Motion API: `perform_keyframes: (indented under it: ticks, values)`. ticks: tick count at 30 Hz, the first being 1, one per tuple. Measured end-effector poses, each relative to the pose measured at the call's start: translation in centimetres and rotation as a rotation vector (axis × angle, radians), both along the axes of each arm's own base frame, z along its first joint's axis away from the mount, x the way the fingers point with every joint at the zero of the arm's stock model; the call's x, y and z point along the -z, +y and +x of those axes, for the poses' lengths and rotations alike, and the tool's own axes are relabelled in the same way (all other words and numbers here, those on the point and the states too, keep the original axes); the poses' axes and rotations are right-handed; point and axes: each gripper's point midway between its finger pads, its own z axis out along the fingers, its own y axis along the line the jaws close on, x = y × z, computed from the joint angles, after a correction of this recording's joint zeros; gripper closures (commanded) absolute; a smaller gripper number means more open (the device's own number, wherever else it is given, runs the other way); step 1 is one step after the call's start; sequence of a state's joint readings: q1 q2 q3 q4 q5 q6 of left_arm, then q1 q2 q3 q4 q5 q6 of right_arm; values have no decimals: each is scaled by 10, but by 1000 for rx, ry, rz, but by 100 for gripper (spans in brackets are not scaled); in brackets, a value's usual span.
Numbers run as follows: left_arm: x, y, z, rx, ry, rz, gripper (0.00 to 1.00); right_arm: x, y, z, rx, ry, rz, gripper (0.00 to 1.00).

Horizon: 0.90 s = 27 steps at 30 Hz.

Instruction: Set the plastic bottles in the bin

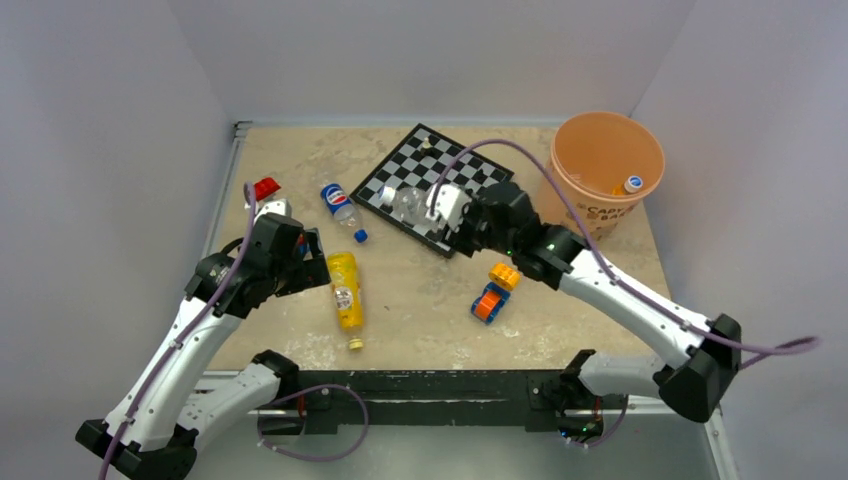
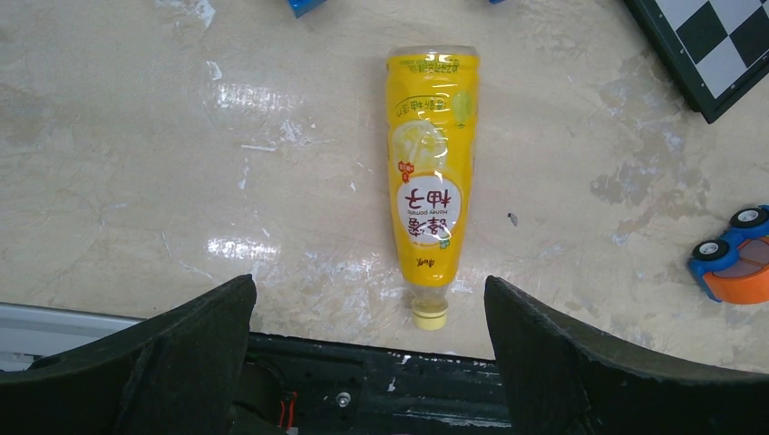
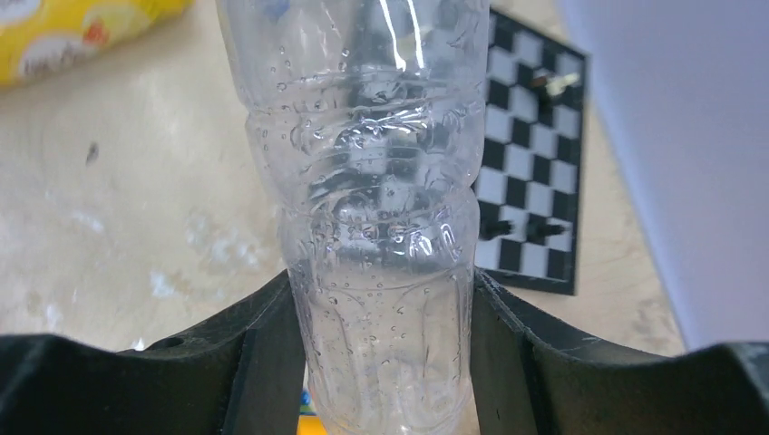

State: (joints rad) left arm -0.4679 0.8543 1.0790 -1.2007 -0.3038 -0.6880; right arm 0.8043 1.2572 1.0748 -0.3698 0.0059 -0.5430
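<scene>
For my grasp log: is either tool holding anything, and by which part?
The right tool grips the plain clear bottle around its ribbed body. The left tool is open and holds nothing.

Bin [image 1: 608, 218] mouth: open upward; one bottle [image 1: 632, 184] lies against the right inner wall, the rest is free.
Right hand [image 1: 448, 212], clamped on clear bottle [image 3: 381, 227]: bare worktop [image 1: 450, 290] lies toward the bin, crossed overhead by the purple cable [image 1: 500, 144].
Below right hand: chessboard [image 1: 380, 187] with small pieces.
Left hand [image 2: 367, 288]: fingers spread, yellow bottle [image 2: 431, 172] lying beyond the gap, bare worktop on both flanks.
Nearby obstacles: Pepsi bottle [image 1: 340, 203] beyond the yellow bottle; toy car [image 1: 490, 297] to its right, well apart.
Limits: walls [image 1: 430, 60] close the left, far and right sides.
</scene>
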Motion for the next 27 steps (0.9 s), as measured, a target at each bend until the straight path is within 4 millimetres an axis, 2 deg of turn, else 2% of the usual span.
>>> perform_keyframes:
  ticks: [2, 6, 7, 10, 14, 16, 20, 23, 25, 26, 27]
  values:
    - [0, 0, 0, 0, 0, 1, 0, -38, -8, 7, 51, -39, 96, 55]
    - [0, 1, 0, -2, -2, 3, 0, -120, -52, 51, 264, -119, 282, 56]
    - [0, 1, 0, -3, -2, 3, 0, -136, -66, 61, 323, -145, 311, 55]
    - [0, 2, 0, -4, -2, 6, 0, -161, -105, 78, 467, -194, 366, 55]
    - [0, 3, -1, -6, -2, 8, 0, -170, -159, 91, 648, -215, 421, 55]
    - [-1, 3, -2, -6, -4, 8, 0, -173, -196, 98, 770, -236, 447, 54]
    - [1, 4, -4, -6, -1, 10, 0, -176, -257, 105, 959, -287, 484, 51]
    - [4, 4, -4, -5, 10, 13, 0, -170, -286, 109, 1054, -302, 490, 48]
    - [5, 3, -5, -2, 18, 14, 0, -164, -298, 113, 1096, -299, 489, 45]
    - [6, 3, -5, -1, 22, 14, 0, -160, -304, 116, 1121, -296, 489, 39]
    - [7, 2, -5, 0, 26, 14, 0, -155, -310, 119, 1143, -291, 491, 27]
